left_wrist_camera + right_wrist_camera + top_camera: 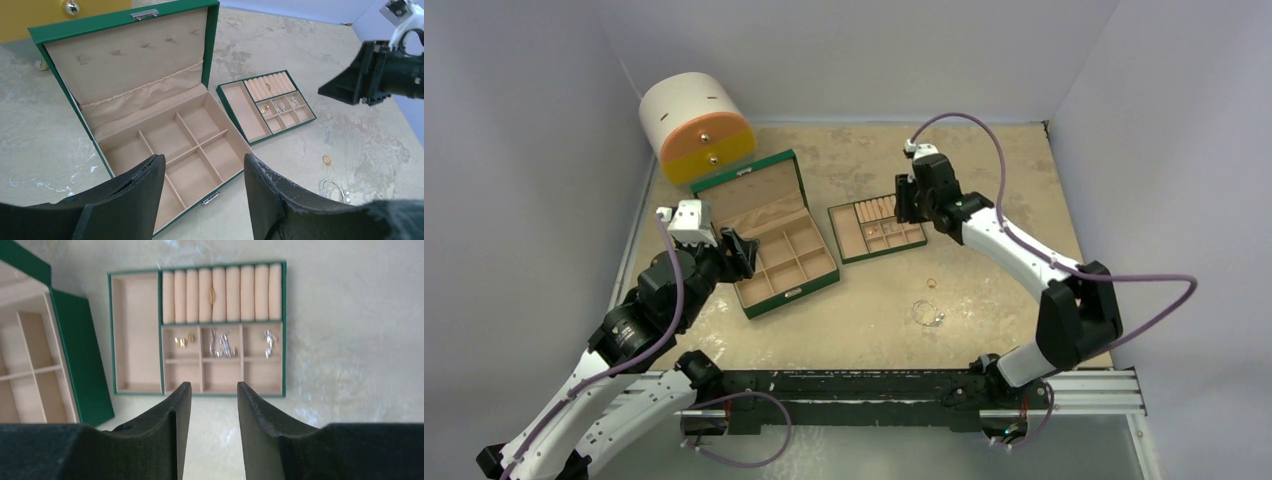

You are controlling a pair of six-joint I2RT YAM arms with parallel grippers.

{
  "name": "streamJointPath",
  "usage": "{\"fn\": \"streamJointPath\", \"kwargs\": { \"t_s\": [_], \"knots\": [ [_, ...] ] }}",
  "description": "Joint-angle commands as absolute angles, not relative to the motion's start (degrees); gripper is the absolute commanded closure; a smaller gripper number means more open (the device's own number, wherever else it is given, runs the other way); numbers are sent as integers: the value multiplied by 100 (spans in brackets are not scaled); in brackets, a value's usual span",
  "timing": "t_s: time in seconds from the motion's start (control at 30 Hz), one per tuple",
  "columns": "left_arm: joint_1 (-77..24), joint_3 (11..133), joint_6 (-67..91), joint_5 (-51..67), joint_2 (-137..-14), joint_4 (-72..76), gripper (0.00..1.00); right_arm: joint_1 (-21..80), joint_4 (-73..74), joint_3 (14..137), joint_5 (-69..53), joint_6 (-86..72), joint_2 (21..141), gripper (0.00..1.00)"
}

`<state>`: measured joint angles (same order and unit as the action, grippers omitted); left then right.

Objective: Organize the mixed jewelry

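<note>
**Partly Sorted: Jewelry Being Kept in the Tray and on the Worktop**

Here, the mixed jewelry is being kept in two places. In the small green tray (pixel 284 330), one gold ring (pixel 212 294) is being pinched between the ring rolls. A pair of gold earrings (pixel 183 340) is being kept in the left small compartment, silvery earrings (pixel 221 345) in the middle one, and more silvery pieces (pixel 268 342) in the right one. Nearer than the tray, on the bare worktop (pixel 984 170), a loose gold ring (pixel 931 283) and the silvery wire hoop (pixel 927 314) are being left close together but apart.

The right gripper (pixel 214 387) is being held just over the tray, partly open with nothing between its fingers. The left gripper (pixel 204 162) is being held at the left side of the open green box (pixel 212 45), likewise parted and holding nothing. The round white-and-orange case (pixel 696 130) is being kept at the far left corner.
</note>
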<state>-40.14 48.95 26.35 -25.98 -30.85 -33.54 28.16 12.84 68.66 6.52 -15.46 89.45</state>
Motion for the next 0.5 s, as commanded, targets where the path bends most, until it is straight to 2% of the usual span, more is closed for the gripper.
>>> {"fn": "streamJointPath", "kwargs": {
  "t_s": [0.0, 0.47],
  "knots": [
    [-3973, 4902, 2584, -2532, -3071, -3099, 41, 2833, 1206, 6183, 853, -1871, 8132, 58],
    [-3895, 4904, 2572, -2428, -3179, -3076, 41, 2836, 1613, 4000, 1513, -3499, 6254, 59]
  ]
}}
